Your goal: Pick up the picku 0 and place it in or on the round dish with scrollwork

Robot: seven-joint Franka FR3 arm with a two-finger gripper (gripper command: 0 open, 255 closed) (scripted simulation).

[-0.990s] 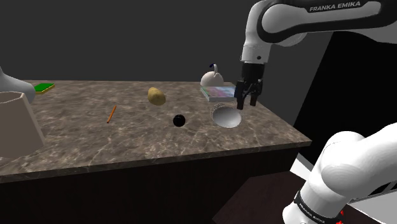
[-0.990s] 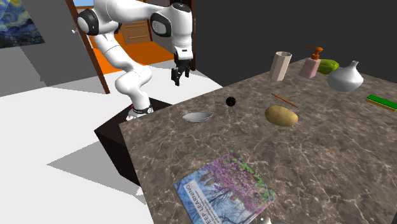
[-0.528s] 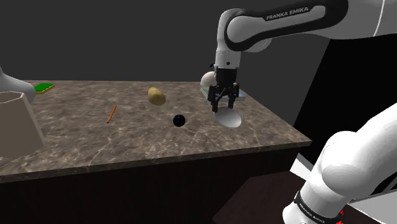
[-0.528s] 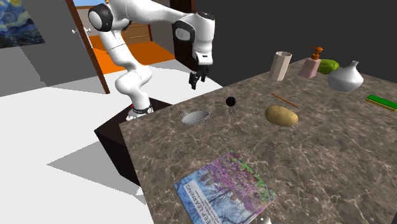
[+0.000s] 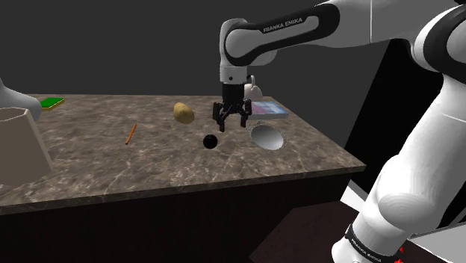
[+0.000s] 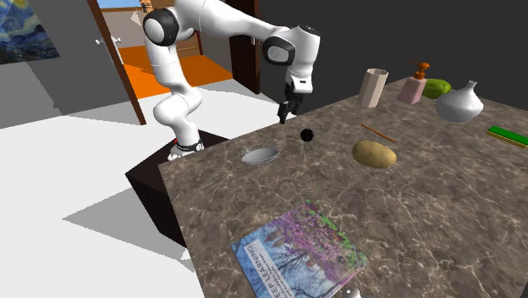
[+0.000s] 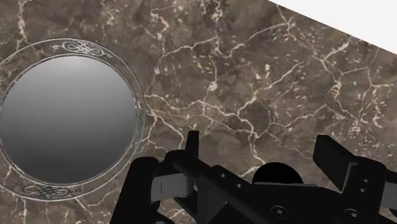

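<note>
Hovering over black ball (image 5: 210, 141), dish (image 5: 266, 137) at its three o'clock in shoulder view, with jaws wide apart, empty. Needs centring, straight drop, gentle squeeze against rolling.

This is a room in a home. A dark marble-patterned countertop (image 6: 440, 220) carries a potato (image 6: 374, 153), a soap dispenser (image 6: 415, 85), a white vase (image 6: 459, 103) and a book (image 6: 298, 252). A swirling night-sky painting (image 6: 25, 30) hangs at the second exterior view's upper left, beside a brown wooden door (image 6: 117, 68).
</note>
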